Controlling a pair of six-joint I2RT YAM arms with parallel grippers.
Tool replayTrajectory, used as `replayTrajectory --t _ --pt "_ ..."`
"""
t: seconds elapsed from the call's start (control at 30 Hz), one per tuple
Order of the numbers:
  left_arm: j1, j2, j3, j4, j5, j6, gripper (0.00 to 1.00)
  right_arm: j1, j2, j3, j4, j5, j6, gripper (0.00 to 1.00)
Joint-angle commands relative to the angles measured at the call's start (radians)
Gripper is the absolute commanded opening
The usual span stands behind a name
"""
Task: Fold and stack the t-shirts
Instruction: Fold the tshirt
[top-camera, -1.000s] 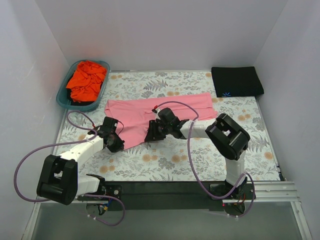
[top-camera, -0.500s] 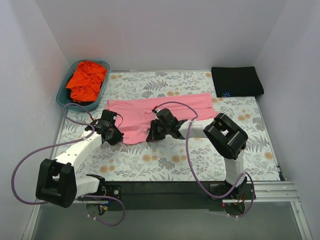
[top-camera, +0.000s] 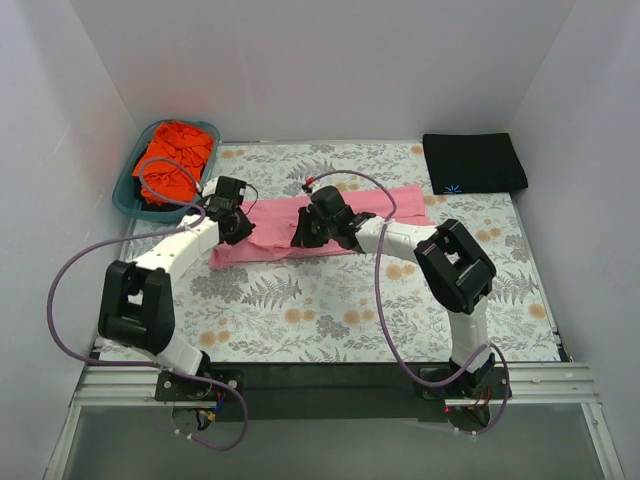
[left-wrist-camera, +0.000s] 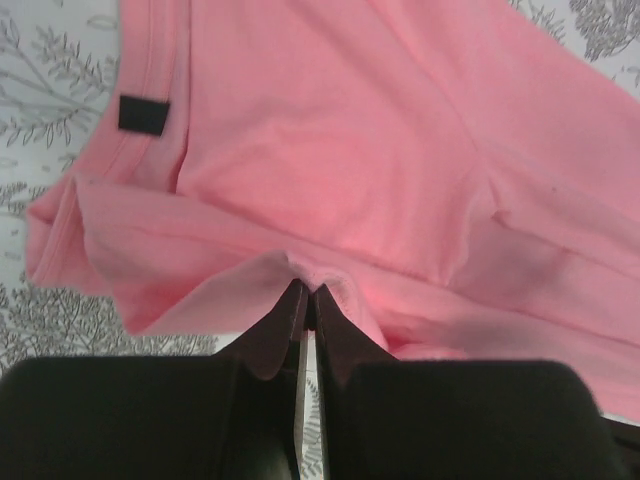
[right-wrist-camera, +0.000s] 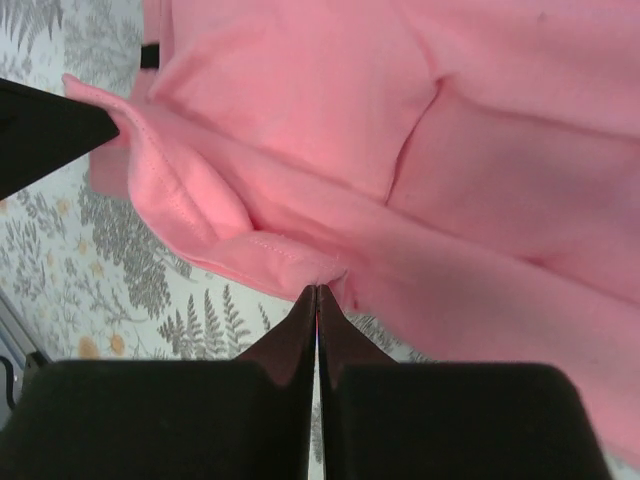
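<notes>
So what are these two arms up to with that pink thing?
They are folding a pink tee on the table. The left gripper and the right gripper are each shut on a pinch of its edge. A black tee lies folded at the far right, and an orange tee sits crumpled in the basket, far left.

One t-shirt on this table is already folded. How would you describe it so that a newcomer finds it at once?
Start at the floral table, then go to its far right corner. There lies the black t-shirt, folded into a flat rectangle. Unlike the pink t-shirt lying mid-table and the orange-red t-shirt crumpled in the teal basket, it is dark, with a small blue logo.
</notes>
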Motion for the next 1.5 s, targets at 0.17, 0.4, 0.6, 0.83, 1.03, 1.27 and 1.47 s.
replayTrajectory --t 0.17,0.4,0.6,0.83,1.03,1.27,1.47 --pt "0.034 0.140 0.178 0.138 -0.090 0.125 0.00 -0.092 0.117 0.202 -0.019 -0.015 -0.074 0.01" --pt "0.054 0.228 0.225 0.241 -0.083 0.166 0.00 -0.139 0.215 0.340 -0.021 -0.044 -0.125 0.01" --pt "0.058 0.297 0.248 0.304 -0.074 0.202 0.00 -0.155 0.278 0.423 -0.021 -0.057 -0.142 0.01" --pt "0.063 0.343 0.251 0.316 -0.098 0.190 0.00 -0.167 0.306 0.429 -0.021 -0.060 -0.150 0.01" --pt "0.075 0.354 0.245 0.330 -0.104 0.165 0.00 -0.176 0.324 0.444 -0.022 -0.049 -0.168 0.03" --pt "0.075 0.363 0.243 0.356 -0.083 0.171 0.34 -0.187 0.288 0.432 -0.022 -0.014 -0.209 0.33" --pt "0.077 0.238 0.223 0.327 -0.077 0.157 0.77 -0.205 0.153 0.363 -0.067 0.072 -0.311 0.52"
